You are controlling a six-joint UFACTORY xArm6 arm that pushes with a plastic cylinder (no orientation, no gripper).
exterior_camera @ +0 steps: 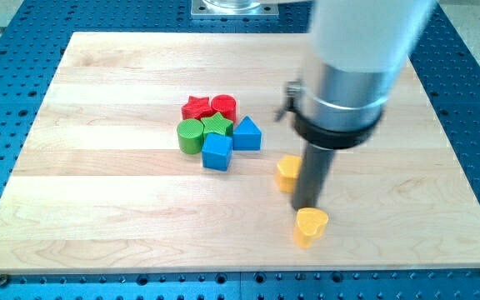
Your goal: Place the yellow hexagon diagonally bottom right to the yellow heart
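The yellow hexagon (287, 172) lies right of the board's middle, partly hidden behind my rod. The yellow heart (311, 226) lies below it and a little to the view's right, near the board's bottom edge. My tip (308, 208) comes down between the two, just above the heart and right beside the hexagon's right side. Whether it touches either block I cannot tell.
A cluster sits left of the hexagon: red star (195, 107), red cylinder (223, 107), green cylinder (190, 136), green star (217, 125), blue triangle (247, 133), blue cube (217, 152). The wooden board (98, 208) lies on a blue perforated table.
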